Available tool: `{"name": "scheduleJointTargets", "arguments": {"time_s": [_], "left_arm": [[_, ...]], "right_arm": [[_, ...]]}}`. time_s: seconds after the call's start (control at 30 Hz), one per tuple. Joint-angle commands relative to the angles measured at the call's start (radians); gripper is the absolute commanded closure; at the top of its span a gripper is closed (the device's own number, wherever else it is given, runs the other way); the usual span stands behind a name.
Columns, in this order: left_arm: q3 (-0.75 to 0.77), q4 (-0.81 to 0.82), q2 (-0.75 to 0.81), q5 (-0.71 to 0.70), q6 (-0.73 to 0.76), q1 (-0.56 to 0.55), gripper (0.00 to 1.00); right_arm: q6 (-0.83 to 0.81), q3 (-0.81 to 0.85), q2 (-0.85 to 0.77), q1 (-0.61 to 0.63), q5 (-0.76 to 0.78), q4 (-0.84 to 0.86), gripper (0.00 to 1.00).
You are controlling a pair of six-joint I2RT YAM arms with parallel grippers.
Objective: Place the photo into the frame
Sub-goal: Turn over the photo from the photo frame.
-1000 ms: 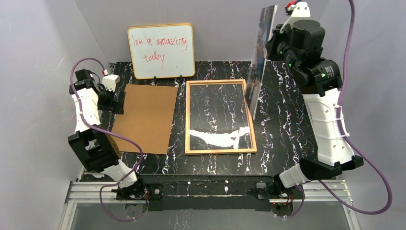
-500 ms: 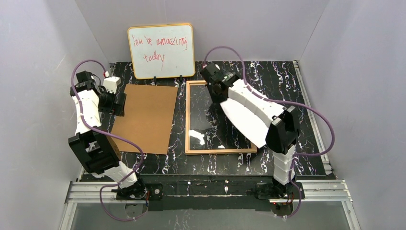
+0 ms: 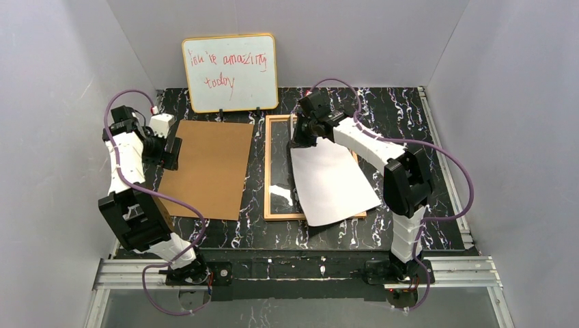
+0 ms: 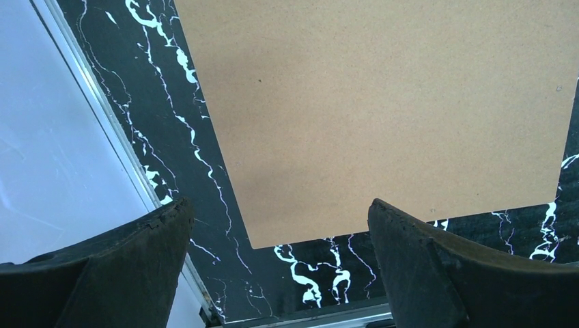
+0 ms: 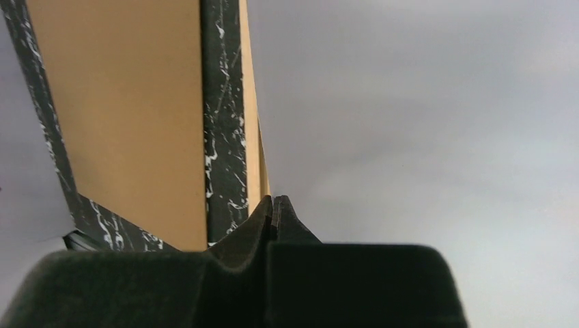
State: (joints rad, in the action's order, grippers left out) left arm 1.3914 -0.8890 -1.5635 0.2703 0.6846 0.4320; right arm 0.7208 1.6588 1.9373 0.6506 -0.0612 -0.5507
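Right claw (image 3: 298, 141): clenched, fingers pressed flat together. It sits at the far left corner of the photo (image 3: 331, 183) and appears to pinch that corner. In the right wrist view the closed claw (image 5: 273, 205) points along the frame's wooden rail (image 5: 254, 137), with the pale sheet of the photo (image 5: 423, 137) filling the right side.

The photo: is held with its white back up, so the print side is not visible. It is held up at a tilt over the right part of the frame (image 3: 267, 171), skewed against it. Its near corner overhangs the frame's near rail onto the worktop (image 3: 403, 123). The left strip of the frame's opening is uncovered.

The frame: flat on the worktop, centre, long sides running away from the arm bases.

Fibreboard back (image 3: 208, 167): flat on the worktop just left of the frame, with a narrow dark gap between them (image 5: 123, 102).

Left claw (image 3: 171, 154): released, fingers spread wide, grasping nothing. It is at the left edge of the fibreboard back; the left wrist view shows the claw (image 4: 280, 208) with one corner of the board (image 4: 382, 109) between its fingers. It does not touch the board.

Whiteboard (image 3: 230, 72): upright at the far edge, with red handwriting.
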Motion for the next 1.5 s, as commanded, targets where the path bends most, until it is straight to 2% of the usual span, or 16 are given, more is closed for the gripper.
{"name": "scheduleJointTargets", "arguments": {"time_s": [0.0,0.17,0.37,0.7,0.93,1.47], "left_arm": [[-0.016,-0.002,0.035,-0.005,0.018,0.000,0.02],[-0.010,-0.001,0.024,-0.005,0.020,0.000,0.02],[-0.017,-0.001,0.017,-0.004,0.027,0.000,0.02],[-0.020,-0.002,0.010,-0.012,0.036,0.000,0.02],[-0.021,-0.003,0.007,-0.012,0.039,0.000,0.02],[-0.046,0.004,0.008,-0.011,0.054,0.000,0.02]], "right_arm": [[0.120,0.037,0.016,0.027,0.083,0.093,0.99],[0.154,0.109,0.054,0.043,0.266,0.022,0.99],[0.228,0.115,0.061,0.051,0.435,0.004,0.99],[0.258,0.105,0.080,0.054,0.492,0.070,0.99],[0.346,0.138,0.124,0.072,0.500,0.064,0.99],[0.489,0.196,0.152,0.127,0.633,0.043,0.99]]}}
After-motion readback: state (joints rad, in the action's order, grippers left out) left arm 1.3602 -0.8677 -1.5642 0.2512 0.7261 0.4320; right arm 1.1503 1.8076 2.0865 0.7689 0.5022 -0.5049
